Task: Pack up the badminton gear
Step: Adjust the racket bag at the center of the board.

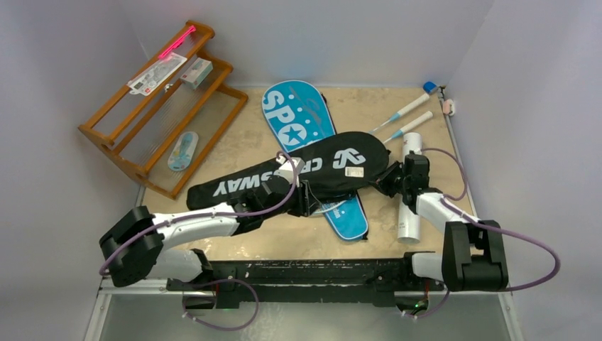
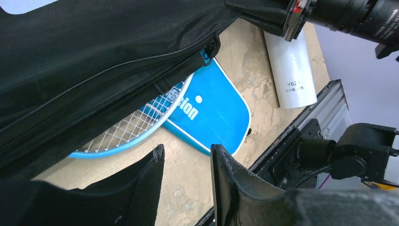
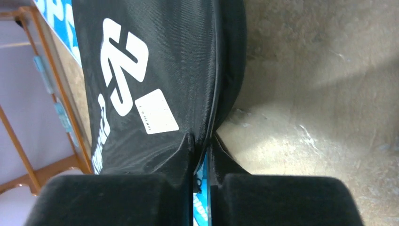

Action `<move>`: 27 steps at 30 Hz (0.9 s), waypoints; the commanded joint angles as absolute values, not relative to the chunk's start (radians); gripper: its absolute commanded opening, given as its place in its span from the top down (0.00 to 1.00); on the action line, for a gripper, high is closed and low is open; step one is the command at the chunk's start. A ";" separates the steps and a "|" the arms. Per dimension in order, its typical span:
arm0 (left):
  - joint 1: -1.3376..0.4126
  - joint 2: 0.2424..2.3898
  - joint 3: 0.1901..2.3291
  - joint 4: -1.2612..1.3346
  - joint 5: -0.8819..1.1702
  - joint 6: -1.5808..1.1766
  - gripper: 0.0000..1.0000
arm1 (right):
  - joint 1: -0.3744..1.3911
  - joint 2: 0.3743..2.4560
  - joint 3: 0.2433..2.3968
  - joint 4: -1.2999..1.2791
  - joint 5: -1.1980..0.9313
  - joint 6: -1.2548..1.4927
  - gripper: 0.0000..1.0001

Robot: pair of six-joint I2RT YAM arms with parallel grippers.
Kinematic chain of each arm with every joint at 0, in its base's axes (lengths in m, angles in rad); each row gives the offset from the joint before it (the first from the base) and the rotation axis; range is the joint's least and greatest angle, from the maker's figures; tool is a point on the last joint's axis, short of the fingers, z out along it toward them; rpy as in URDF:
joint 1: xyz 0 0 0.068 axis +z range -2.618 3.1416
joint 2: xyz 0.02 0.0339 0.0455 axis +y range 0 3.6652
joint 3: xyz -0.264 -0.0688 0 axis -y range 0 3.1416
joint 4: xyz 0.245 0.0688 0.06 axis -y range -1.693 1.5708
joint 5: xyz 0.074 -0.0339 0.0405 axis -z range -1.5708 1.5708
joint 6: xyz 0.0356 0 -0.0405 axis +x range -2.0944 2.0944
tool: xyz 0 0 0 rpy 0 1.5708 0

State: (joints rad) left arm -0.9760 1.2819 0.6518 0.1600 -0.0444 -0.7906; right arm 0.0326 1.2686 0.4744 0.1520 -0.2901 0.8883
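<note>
- A beige, stone-patterned tabletop (image 1: 245, 149) carries everything, with the two robot arms fixed at its near edge.
- A wooden rack (image 1: 163, 114) leans in the far left corner. It holds a white packet with a pink stick (image 1: 160, 67), a small box (image 1: 196, 71) and a pale blue item (image 1: 182, 150); their print is too small to read.
- A black racket cover (image 1: 334, 160) lies across the middle. White letters read "CR", then "SWAY", and the left arm hides the letters between. Beside the word are a white logo and a white sticker with unreadable print.
- A blue racket cover (image 1: 298, 114) lies under the black one, crossing it. Large white letters "SPO" show at its far end, and the left wrist view shows "sion" near its other end.
- A long white tube (image 1: 409, 213) lies on the right side of the tabletop, just beside the right arm. The left wrist view shows "Y62" above smaller, unreadable characters.
- A light-blue racket (image 2: 131, 129) with white strings has its head between the raised black cover and the blue cover.
- Two white racket handles (image 1: 410, 108) (image 1: 417, 122) stick out at the far right, one with a separate blue object by its end.
- The right gripper (image 3: 201, 141) is pinched nearly closed on the edge of the black cover's wide end.
- The left gripper (image 2: 188, 149) sits at the black cover's near edge, fingers apart, with only bare tabletop between them.
</note>
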 commanded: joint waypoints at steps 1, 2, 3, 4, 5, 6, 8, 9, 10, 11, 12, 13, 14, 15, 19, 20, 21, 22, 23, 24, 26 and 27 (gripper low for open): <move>-0.982 1.330 0.632 0.334 -0.041 -0.799 0.61 | 0.036 1.258 0.525 0.220 -0.311 0.880 1.00; -0.985 1.339 0.633 0.349 -0.041 -0.795 0.60 | 0.036 1.243 0.524 0.204 -0.318 0.879 1.00; -0.988 1.349 0.634 0.360 -0.044 -0.790 0.60 | 0.036 1.222 0.521 0.189 -0.325 0.876 1.00; -0.991 1.356 0.636 0.374 -0.045 -0.783 0.59 | 0.037 1.198 0.516 0.176 -0.334 0.872 1.00; -0.996 1.363 0.637 0.388 -0.047 -0.776 0.59 | 0.036 1.174 0.511 0.161 -0.343 0.869 1.00; -1.001 1.372 0.639 0.401 -0.053 -0.770 0.59 | 0.037 1.146 0.507 0.143 -0.350 0.866 1.00; -1.019 1.390 0.647 0.426 -0.062 -0.758 0.58 | 0.036 1.093 0.500 0.102 -0.363 0.861 1.00; -1.030 1.400 0.654 0.438 -0.068 -0.753 0.58 | 0.036 1.058 0.500 0.081 -0.367 0.860 1.00; -1.041 1.411 0.663 0.446 -0.076 -0.751 0.58 | 0.037 1.042 0.500 0.058 -0.369 0.859 1.00; -1.054 1.427 0.675 0.451 -0.084 -0.750 0.58 | 0.036 1.008 0.500 0.037 -0.369 0.860 1.00; -1.069 1.443 0.688 0.452 -0.094 -0.749 0.58 | 0.036 0.983 0.500 0.020 -0.370 0.860 1.00; -1.082 1.460 0.702 0.453 -0.108 -0.749 0.58 | 0.037 0.963 0.499 0.007 -0.369 0.864 1.00; -1.098 1.478 0.719 0.454 -0.122 -0.753 0.58 | 0.036 0.943 0.499 0.004 -0.366 0.866 1.00; -1.116 1.495 0.732 0.460 -0.136 -0.757 0.58 | 0.036 0.930 0.496 -0.008 -0.359 0.870 1.00; -1.164 1.571 0.794 0.471 -0.175 -0.765 0.57 | 0.036 0.915 0.495 -0.043 -0.343 0.886 1.00; -1.172 1.587 0.810 0.465 -0.185 -0.767 0.57 | 0.036 0.918 0.494 -0.044 -0.346 0.890 1.00; -1.177 1.602 0.828 0.458 -0.195 -0.770 0.57 | 0.037 0.920 0.493 -0.042 -0.351 0.894 1.00; -1.179 1.614 0.848 0.449 -0.202 -0.771 0.57 | 0.036 0.921 0.490 -0.039 -0.356 0.898 1.00; -1.180 1.624 0.862 0.435 -0.213 -0.773 0.57 | 0.037 0.922 0.487 -0.038 -0.357 0.900 1.00; -1.180 1.632 0.880 0.412 -0.230 -0.779 0.58 | 0.035 0.920 0.486 -0.040 -0.357 0.903 1.00; -1.178 1.640 0.899 0.362 -0.268 -0.790 0.61 | 0.036 0.911 0.487 -0.052 -0.346 0.907 1.00; -1.177 1.639 0.899 0.347 -0.282 -0.794 0.62 | 0.036 0.905 0.491 -0.063 -0.338 0.908 1.00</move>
State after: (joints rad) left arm -1.1805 1.6337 0.8417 0.3855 -0.1879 -0.7731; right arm 0.0326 0.9302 0.4824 -0.0765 -0.3325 0.9134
